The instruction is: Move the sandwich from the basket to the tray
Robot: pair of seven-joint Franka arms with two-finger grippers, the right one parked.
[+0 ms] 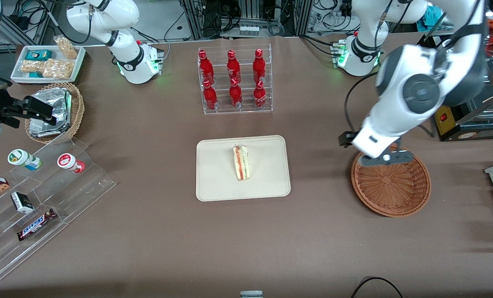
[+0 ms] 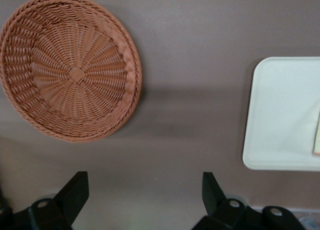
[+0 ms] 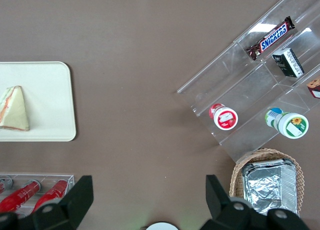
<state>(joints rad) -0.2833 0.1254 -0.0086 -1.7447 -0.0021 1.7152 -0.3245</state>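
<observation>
Sandwich lying on its side near the middle of the cream tray, crust end toward the tray's edge nearest the bottle rack — red and green filling showing along the cut face. Tray at mid-table, nearer the front camera than the rack of six red bottles. Wicker basket toward the working arm's end of the table, well apart from the tray, holding nothing. Left gripper hanging above the basket's rim farthest from the front camera — fingers spread wide, nothing between them, brown tabletop visible in the gap.
</observation>
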